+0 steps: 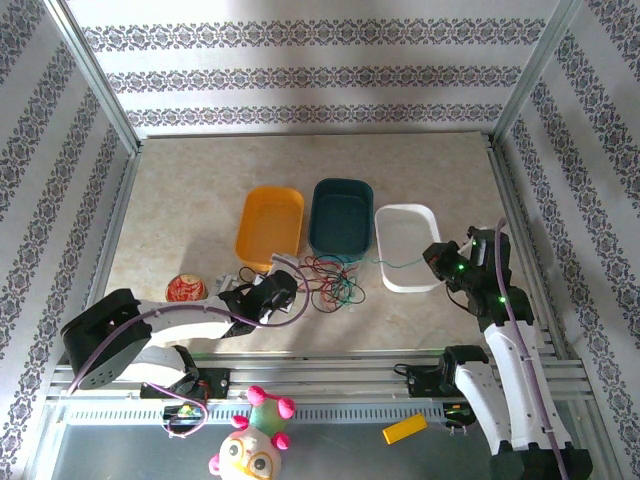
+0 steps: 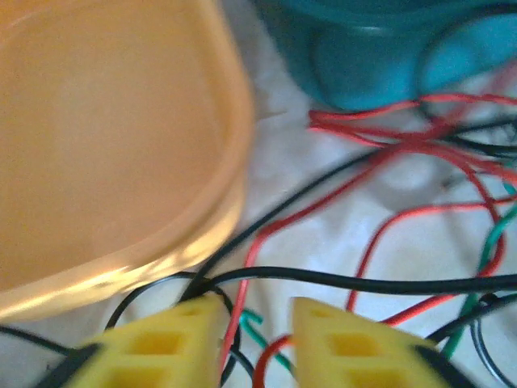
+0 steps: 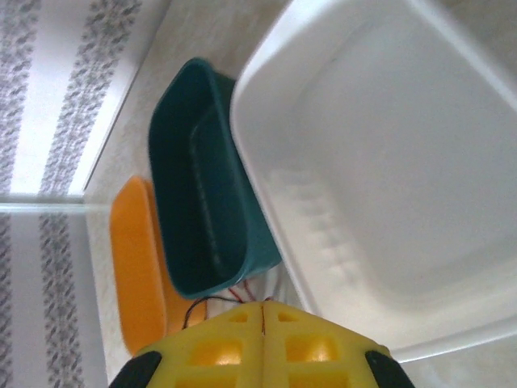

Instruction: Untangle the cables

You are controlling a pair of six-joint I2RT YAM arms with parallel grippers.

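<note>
While left fingers [image 2: 161, 343] straddle cables [image 2: 363, 283], right fingers [image 3: 218, 352] pinch one.

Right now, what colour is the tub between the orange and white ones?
The tub is dark teal; the top view shows it best.

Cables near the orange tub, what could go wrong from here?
The open left gripper straddles several strands of the thin red, green and black cables, so closing may pinch two and tighten the knot. The right gripper seems shut on a strand running over the white plastic tray; pulling could drag the tangle against it.
</note>
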